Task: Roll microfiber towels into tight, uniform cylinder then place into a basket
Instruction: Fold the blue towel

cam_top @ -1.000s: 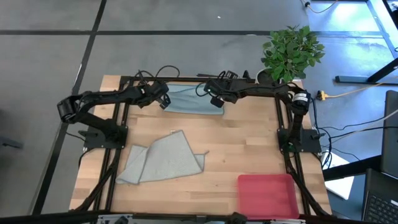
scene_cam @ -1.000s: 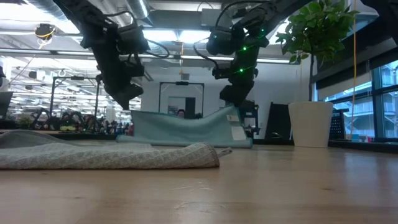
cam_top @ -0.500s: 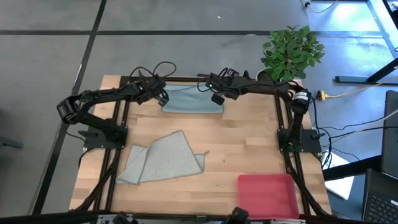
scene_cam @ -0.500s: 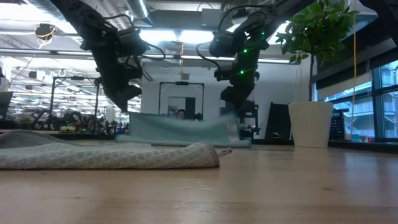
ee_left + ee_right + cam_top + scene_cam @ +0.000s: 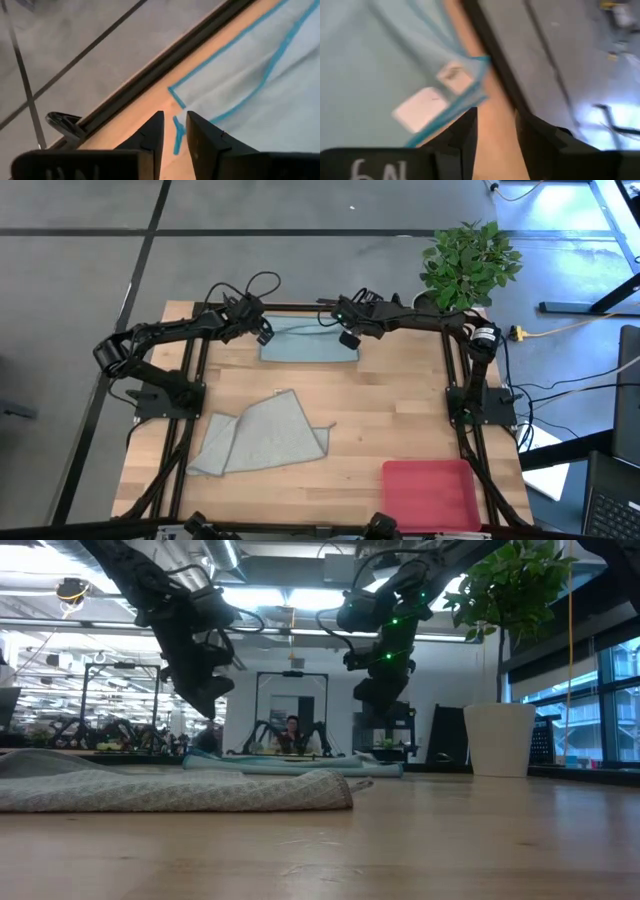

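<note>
left hand (image 5: 263,334): at the far edge of the bench, over the left far corner of the teal towel. Wrist view shows the fingers (image 5: 150,137) parted by a narrow gap, nothing between them; the towel's blue-stitched corner lies on the wood just ahead of the tips.
right hand (image 5: 347,339): at the far edge, over the towel's right far corner. Fingers (image 5: 462,134) apart, bare wood showing through the gap, nothing pinched. Corner with the white tag (image 5: 420,109) sits just ahead of the tips.
teal towel (image 5: 306,341): spread flat on the bench between the two hands, along the far edge. Low view shows it as a thin flat strip (image 5: 290,765), both hands above it and clear of it.
grey-green towel (image 5: 262,436): loosely folded and crumpled, left of centre, nearer the front edge, well apart from the teal one. Not rolled.
basket (image 5: 432,494): pink tray at the front right corner of the bench, no towel in it.
bench (image 5: 400,410): light wood, dark frame rails along the sides and far edge.
plant (image 5: 468,264): potted, at the far right corner of the bench.
person (image 5: 291,730): visible in the low view, in the room behind the bench.
</note>
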Motion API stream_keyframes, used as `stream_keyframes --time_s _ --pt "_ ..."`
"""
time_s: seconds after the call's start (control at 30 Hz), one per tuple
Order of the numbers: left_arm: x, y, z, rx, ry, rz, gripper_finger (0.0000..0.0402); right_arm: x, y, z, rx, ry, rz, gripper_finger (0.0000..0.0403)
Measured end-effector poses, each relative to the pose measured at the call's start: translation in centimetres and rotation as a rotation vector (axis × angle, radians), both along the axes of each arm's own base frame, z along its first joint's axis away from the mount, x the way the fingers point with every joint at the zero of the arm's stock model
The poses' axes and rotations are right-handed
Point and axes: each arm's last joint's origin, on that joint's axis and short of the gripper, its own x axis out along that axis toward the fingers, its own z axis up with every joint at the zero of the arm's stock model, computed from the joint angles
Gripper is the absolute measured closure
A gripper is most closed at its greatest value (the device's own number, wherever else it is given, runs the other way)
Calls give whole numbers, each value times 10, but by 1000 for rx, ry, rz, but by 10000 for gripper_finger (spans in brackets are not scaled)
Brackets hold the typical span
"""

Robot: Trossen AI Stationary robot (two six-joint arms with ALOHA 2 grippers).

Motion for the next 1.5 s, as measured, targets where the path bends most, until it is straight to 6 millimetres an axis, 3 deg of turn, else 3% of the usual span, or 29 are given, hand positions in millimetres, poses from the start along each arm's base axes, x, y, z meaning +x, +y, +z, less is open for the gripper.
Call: stream_keyframes --time_s 0.37,0.6,0.8,1.13,1.5 --pt "6 -12 -15 -269 -49 -213 332 10 14 -8 480 -214 207 261" --pt "21 -18 -45 -355 44 -255 332 16 16 -29 523 -181 170 264" --pt "28 -20 -66 -403 117 -256 332 17 18 -32 531 -170 168 264" --pt "32 -27 -74 -447 146 -247 332 17 18 -32 538 -178 144 264" --pt "48 -65 -75 -497 159 -285 332 17 18 -32 543 -186 123 264"
